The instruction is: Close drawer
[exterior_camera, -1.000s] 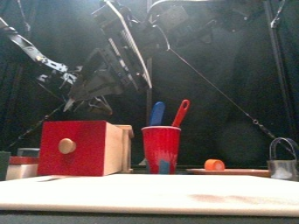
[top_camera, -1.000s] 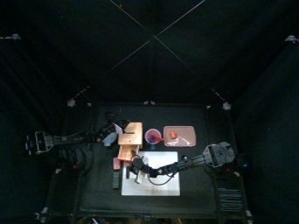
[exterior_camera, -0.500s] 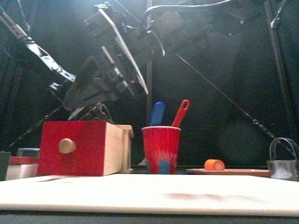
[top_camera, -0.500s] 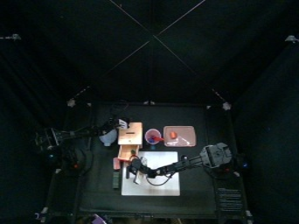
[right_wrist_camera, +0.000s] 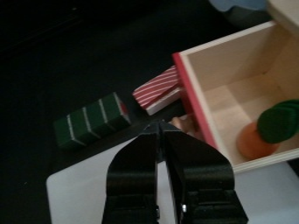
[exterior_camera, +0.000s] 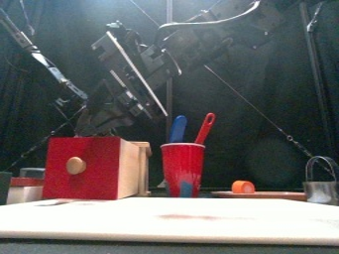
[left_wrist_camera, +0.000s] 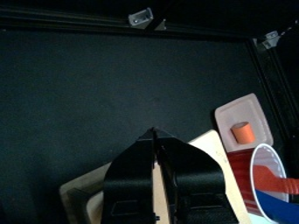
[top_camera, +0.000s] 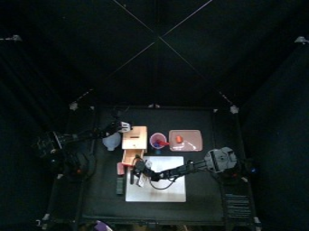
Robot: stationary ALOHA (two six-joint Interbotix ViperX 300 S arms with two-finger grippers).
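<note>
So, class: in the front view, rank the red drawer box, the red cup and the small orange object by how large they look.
1. Red drawer box, though it may sit nearer the camera.
2. Red cup.
3. Small orange object.

Fingers [left_wrist_camera: 156, 144] pressed together (above the wooden box [left_wrist_camera: 93, 194]).

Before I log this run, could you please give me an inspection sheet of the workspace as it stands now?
Surface: black table with a white mat at the front.
Job's things: red drawer pulled open from its box; a carrot-like toy lies inside.
Clutter: red cup holding utensils, plate with an orange piece, green striped block, red striped block.
Grippers: left gripper shut, above the box; right gripper shut, near the drawer's front.
Cables: a black one loops over the white mat by the right arm.
Surroundings: black curtains.
</note>
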